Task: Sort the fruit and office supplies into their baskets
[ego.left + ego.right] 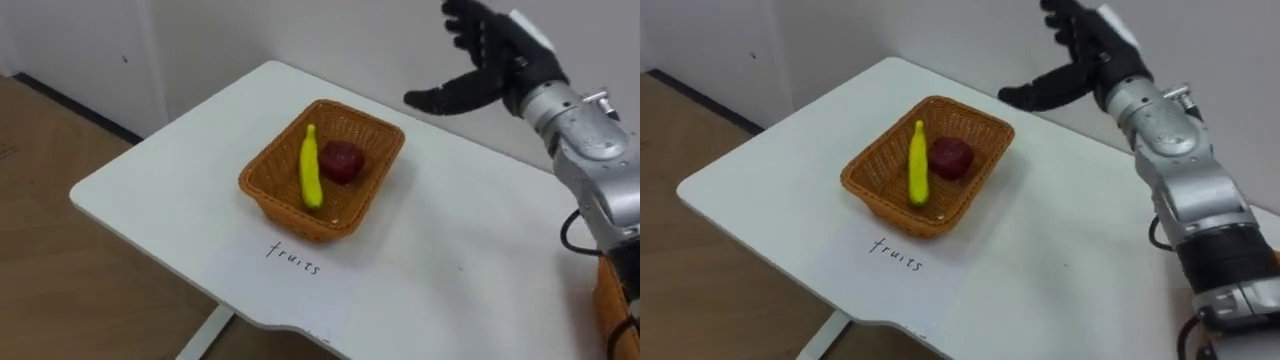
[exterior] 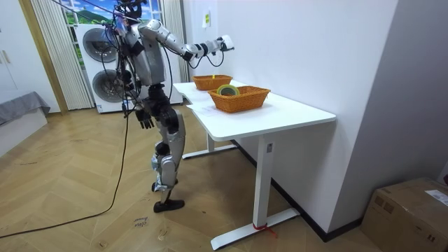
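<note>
Right hand [image 1: 492, 62] hovers at upper right of the left eye view, fingers spread and empty. Mid-frame, the fruit basket [image 1: 262, 172] holds a banana [image 1: 310, 170] and a red fruit [image 1: 342, 160]. In the room view, the nearer basket [image 2: 241, 105] at centre holds a tape roll [image 2: 226, 89], and the left hand [image 2: 145, 120] hangs at left. Sorting looks nearly finished.

This looks like a home, a living space with a laundry corner. Two white front-loading washing machines [image 2: 103, 45] stand stacked beside pale vertical curtains [image 2: 49, 56], and the light wooden floor [image 2: 84, 182] is laid in a herringbone pattern. A plain white table on a metal stand [image 2: 294, 115] stands against the white wall, with a grey cushioned seat [image 2: 21, 108] and a brown cardboard box [image 2: 413, 217] nearby.
</note>
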Robot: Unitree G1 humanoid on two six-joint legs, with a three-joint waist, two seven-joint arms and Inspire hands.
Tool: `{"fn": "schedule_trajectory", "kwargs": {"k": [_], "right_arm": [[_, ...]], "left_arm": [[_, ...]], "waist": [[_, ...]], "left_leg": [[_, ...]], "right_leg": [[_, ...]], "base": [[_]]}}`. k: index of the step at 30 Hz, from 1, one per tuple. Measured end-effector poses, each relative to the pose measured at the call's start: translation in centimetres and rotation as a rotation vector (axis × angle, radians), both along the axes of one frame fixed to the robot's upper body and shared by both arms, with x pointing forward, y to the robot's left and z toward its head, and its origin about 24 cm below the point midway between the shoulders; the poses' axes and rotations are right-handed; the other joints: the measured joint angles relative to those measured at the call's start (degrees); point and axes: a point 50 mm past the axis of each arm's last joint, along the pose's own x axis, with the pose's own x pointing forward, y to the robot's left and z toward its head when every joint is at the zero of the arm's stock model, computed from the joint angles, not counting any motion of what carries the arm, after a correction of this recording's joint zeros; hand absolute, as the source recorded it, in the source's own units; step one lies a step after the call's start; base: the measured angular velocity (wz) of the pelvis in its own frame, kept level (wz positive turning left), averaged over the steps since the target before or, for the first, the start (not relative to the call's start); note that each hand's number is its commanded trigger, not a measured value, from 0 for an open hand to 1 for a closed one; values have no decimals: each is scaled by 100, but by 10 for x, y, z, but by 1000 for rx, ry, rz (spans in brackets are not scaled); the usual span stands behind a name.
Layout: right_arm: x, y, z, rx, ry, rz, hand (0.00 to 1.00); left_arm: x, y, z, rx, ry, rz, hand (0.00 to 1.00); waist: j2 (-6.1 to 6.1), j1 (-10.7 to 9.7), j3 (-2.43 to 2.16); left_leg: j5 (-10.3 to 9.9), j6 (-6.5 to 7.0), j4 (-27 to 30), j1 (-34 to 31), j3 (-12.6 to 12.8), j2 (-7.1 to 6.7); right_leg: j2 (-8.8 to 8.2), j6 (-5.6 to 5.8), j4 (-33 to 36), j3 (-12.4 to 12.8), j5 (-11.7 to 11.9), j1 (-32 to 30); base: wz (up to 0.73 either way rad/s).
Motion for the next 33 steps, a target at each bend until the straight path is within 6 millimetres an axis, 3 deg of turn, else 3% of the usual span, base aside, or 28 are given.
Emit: {"fn": "schedule_trajectory", "kwargs": {"k": [3, 5, 11, 17, 24, 33], "right_arm": [[-4, -7, 9, 70, -47, -43, 0], [-9, -17, 13, 116, -71, -89, 0], [-16, -42, 22, 180, -115, -215, 0], [-27, -71, 33, 339, -190, -376, 0], [-49, -106, 30, 397, -225, -599, 0], [-101, -149, -11, 435, -151, -910, 0]], "left_arm": [[-6, 0, -1, 0, 11, 27, 0], [-8, 5, 1, 22, 4, 58, 0], [-4, 6, 1, 36, -14, 62, 0], [3, 3, 1, 56, -49, 64, 0], [3, -1, 0, 73, -59, 70, 0], [-5, -1, 0, 104, -60, 89, 0]], "waist": [[115, -125, -4], [100, -304, -15], [3, -578, -9], [5, -989, -1], [66, -1346, 3], [33, -1522, 20]], "left_leg": [[1, 0, -130, 84, 204, 56], [3, -6, -163, 118, 338, 104], [-35, -32, -226, 200, 947, 267], [-130, -59, -169, 200, 1175, 358], [-168, -69, -176, 183, 1369, 408], [-184, -101, -326, 283, 1701, 480]], "right_leg": [[10, -6, 38, 172, 4, -22], [28, -13, 79, 318, 7, -110], [117, -75, 99, 791, 90, -315], [188, -91, 165, 974, 127, -457], [228, -108, 176, 1159, 138, -572], [306, -121, 162, 1473, 146, -698]], "base": [[-33], [-32], [-46], [-26], [-15], [-19]]}}
